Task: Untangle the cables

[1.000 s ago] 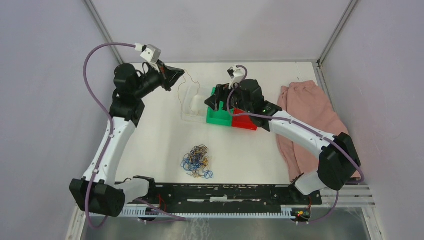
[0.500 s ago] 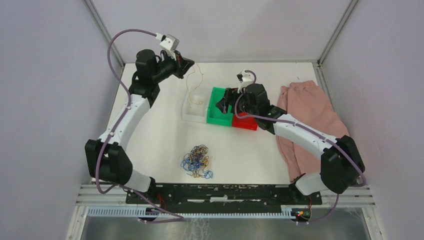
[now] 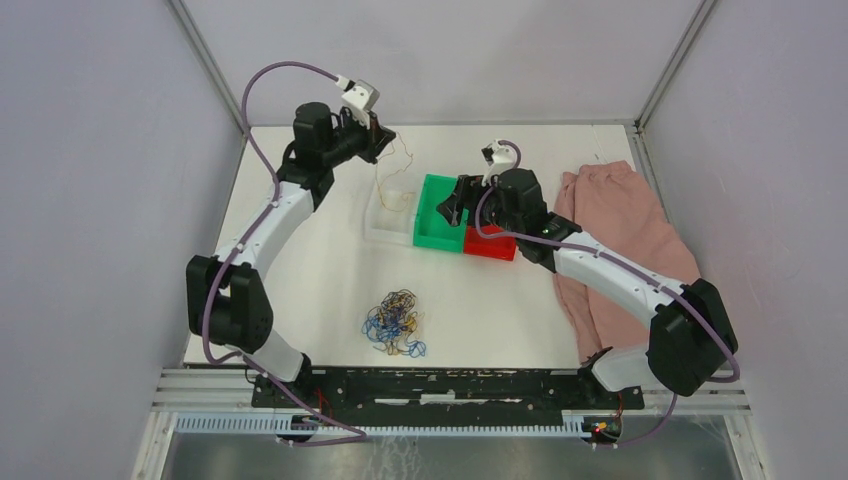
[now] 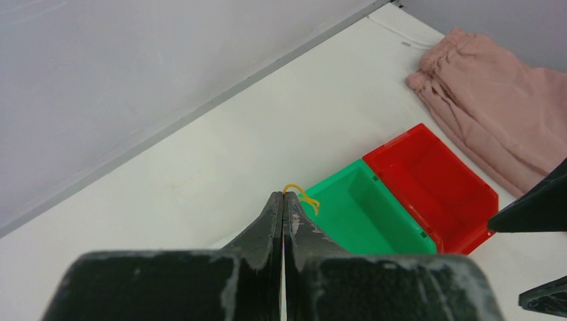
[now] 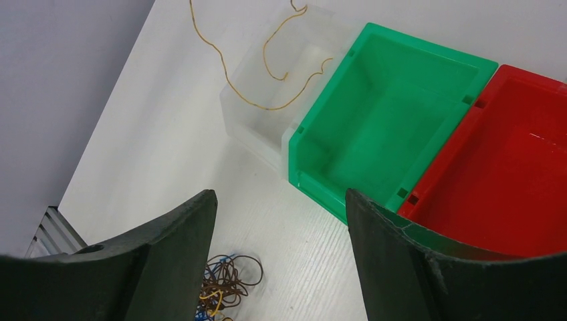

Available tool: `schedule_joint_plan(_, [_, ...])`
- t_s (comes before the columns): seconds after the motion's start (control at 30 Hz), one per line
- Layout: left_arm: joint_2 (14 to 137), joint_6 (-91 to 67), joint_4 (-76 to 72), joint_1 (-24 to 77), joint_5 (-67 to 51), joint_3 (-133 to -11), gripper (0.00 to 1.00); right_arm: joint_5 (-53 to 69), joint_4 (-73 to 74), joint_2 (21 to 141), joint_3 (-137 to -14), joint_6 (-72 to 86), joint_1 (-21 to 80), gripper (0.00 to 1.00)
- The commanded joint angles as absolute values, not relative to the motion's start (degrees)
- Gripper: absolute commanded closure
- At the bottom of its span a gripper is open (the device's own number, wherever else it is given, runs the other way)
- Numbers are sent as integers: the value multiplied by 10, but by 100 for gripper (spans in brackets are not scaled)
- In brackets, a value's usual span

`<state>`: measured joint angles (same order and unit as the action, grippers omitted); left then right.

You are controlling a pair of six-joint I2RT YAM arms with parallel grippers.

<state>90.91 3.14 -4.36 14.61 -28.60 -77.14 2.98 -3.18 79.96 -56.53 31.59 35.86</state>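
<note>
A tangle of blue, brown and yellow cables [image 3: 395,322] lies on the white table near the front; part of it shows in the right wrist view [image 5: 224,286]. My left gripper [image 3: 381,137] is raised at the back left, shut on a yellow cable [image 4: 302,196] that dangles [image 3: 388,178] above the clear bin [image 3: 390,213]. In the right wrist view this strand [image 5: 267,73] hangs over the clear bin [image 5: 267,130]. My right gripper [image 3: 448,206] is open and empty above the green bin [image 3: 436,215].
A red bin [image 3: 490,245] adjoins the green bin [image 5: 384,117] on its right; it also shows in the wrist views [image 4: 434,187] [image 5: 498,167]. Pink cloth [image 3: 620,235] lies at the right side. Grey walls enclose the table.
My left arm has swung right and toward the back, carrying the yellow cable from beside the clear bin to above it. My right gripper has drifted slightly right over the green bin.
</note>
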Motion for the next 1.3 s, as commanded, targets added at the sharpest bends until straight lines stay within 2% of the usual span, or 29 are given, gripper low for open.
schedule_joint_plan(0.0, [904,108,-24,151,-241,-755,97,28,-54,780,-562,310,355,23])
schedule_joint_plan(0.17, [917,157,22,163,-201,-747,97,28,-48,778,-560,313,353,23])
schedule_joint_plan(0.4, [933,176,11,188,-157,-723,97,22,-39,770,-551,316,349,23])
schedule_joint_plan(0.83, [1023,176,-16,230,-132,-793,97,19,-25,760,-535,311,330,24])
schedule_joint_plan(1.17, [1043,281,-46,227,-17,-729,97,24,-15,765,-548,312,325,24])
schedule_joint_plan(1.27, [1048,280,-55,227,-19,-725,97,24,-15,768,-547,315,324,25])
